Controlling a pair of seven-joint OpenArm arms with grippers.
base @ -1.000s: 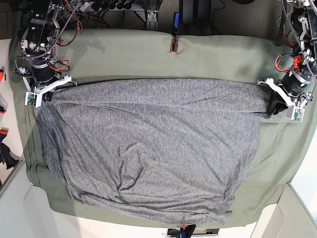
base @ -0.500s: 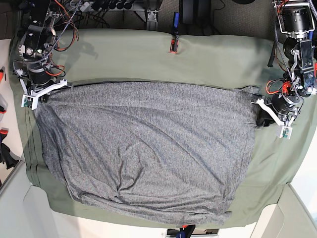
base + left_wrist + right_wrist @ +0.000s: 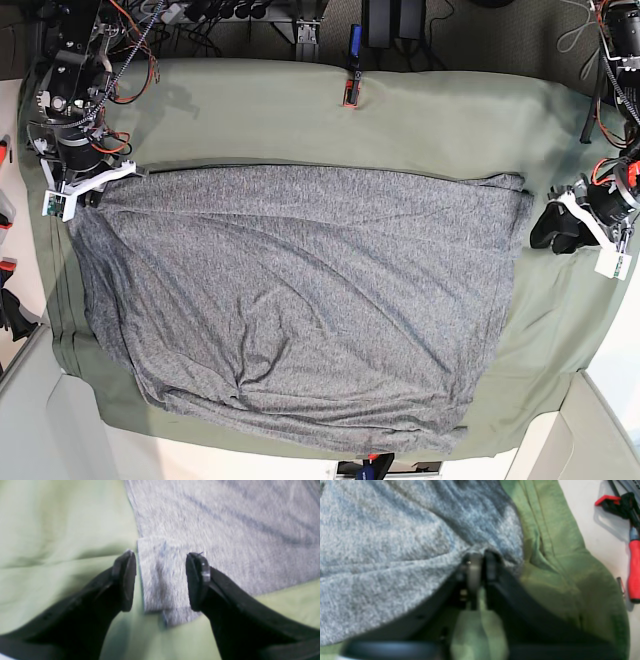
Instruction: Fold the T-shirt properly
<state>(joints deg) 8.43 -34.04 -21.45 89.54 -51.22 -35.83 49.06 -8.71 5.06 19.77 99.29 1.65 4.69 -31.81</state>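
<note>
T-shirt (image 3: 300,300) spread on your green cloth (image 3: 400,110).
Left gripper (image 3: 161,580) gapes wide over a corner; right gripper (image 3: 480,562) pinches the shirt's edge.

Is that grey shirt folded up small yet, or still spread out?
Folded once at most, still spread wide. The shirt covers most of the green cloth as one big wrinkled sheet, no sleeves showing; its far edge runs straight between both grippers.

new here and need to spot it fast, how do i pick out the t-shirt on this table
Look at the olive-green cloth covering the table. The T-shirt is the big sheet spread flat over its middle, between the two arms. It alone is mottled heather grey and wrinkled; everything around it is plain green.
</note>
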